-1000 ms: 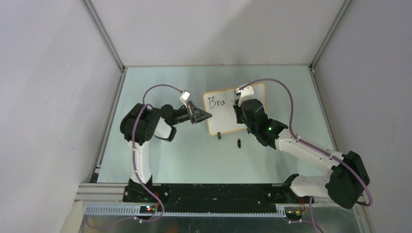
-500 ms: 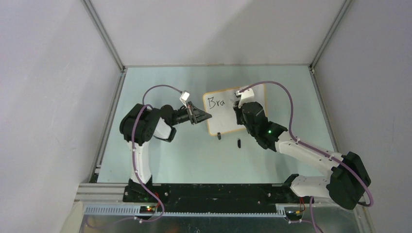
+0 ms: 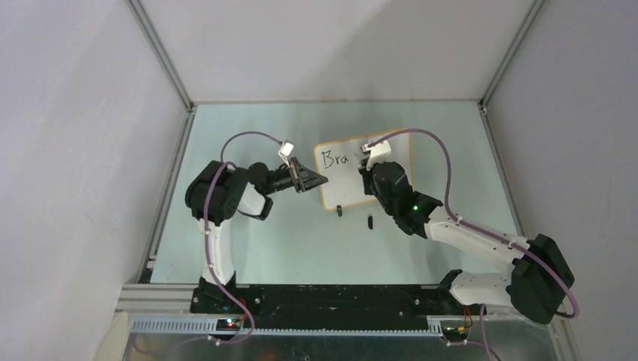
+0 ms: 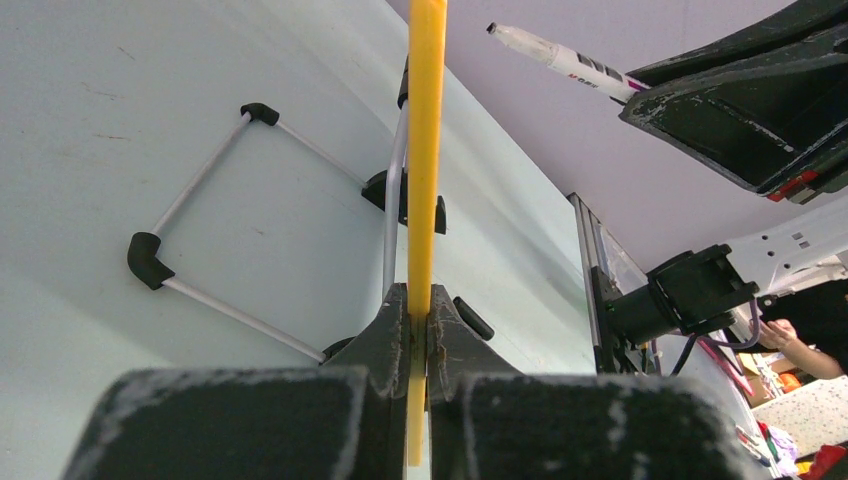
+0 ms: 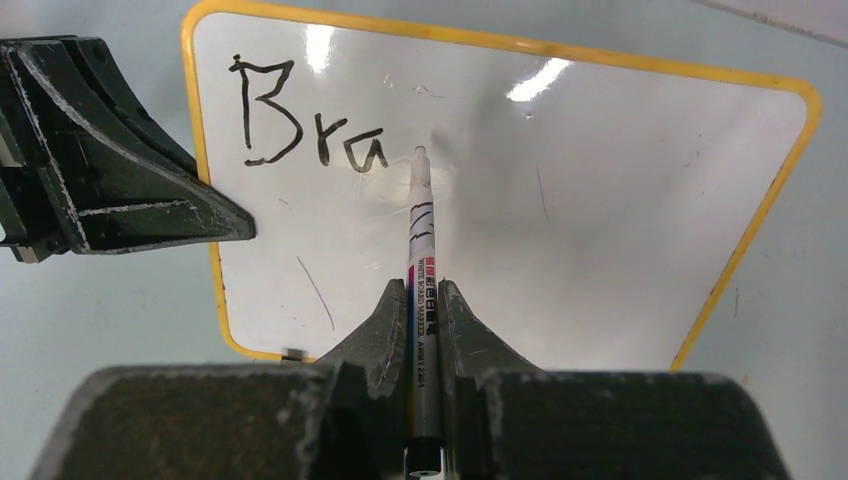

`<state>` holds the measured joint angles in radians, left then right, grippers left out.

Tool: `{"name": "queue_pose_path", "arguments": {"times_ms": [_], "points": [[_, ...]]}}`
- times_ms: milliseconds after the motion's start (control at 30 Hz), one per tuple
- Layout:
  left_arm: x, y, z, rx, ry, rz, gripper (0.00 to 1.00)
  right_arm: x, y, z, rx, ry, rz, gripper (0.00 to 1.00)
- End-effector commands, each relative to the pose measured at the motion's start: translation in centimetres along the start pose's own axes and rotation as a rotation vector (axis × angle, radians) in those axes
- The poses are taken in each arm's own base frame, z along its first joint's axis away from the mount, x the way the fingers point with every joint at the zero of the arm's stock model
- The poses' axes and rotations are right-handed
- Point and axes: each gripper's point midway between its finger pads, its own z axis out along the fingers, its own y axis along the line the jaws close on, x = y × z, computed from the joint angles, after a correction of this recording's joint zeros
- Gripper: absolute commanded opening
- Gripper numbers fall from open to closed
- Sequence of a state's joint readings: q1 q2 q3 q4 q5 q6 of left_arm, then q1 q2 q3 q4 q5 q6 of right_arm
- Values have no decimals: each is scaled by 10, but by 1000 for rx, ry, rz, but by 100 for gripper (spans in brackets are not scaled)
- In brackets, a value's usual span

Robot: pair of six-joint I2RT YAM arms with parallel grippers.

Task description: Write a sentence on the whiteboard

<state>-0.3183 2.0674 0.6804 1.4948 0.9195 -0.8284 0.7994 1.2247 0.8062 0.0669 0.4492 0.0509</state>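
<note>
Whiteboard (image 5: 600,220) sentence (image 5: 300,125) "Bra": R wrist cam shows R end effector (image 5: 417,292) clamping marker (image 5: 422,250), tip by "a"; L cam shows L end effector (image 4: 420,305) pinching frame (image 4: 426,150), wire stand (image 4: 200,190) behind

left hand (image 3: 323,179) on whiteboard (image 5: 600,200) left edge; marker (image 5: 421,235) right of sentence (image 5: 300,125)

The right gripper (image 5: 422,292) has slid slightly leftward over the whiteboard (image 5: 600,200), toward its near edge. Its marker (image 5: 420,200) moved along.
</note>
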Motion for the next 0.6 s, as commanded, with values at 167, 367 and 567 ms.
{"name": "queue_pose_path", "arguments": {"times_ms": [167, 367, 567], "points": [[-4, -15, -2, 47, 4, 66, 0, -27, 0, -6, 9, -94, 61, 0], [-4, -15, -2, 48, 4, 66, 0, -29, -2, -6, 24, -106, 62, 0], [-4, -15, -2, 48, 4, 67, 0, -31, 0, -7, -2, -106, 63, 0]]}}
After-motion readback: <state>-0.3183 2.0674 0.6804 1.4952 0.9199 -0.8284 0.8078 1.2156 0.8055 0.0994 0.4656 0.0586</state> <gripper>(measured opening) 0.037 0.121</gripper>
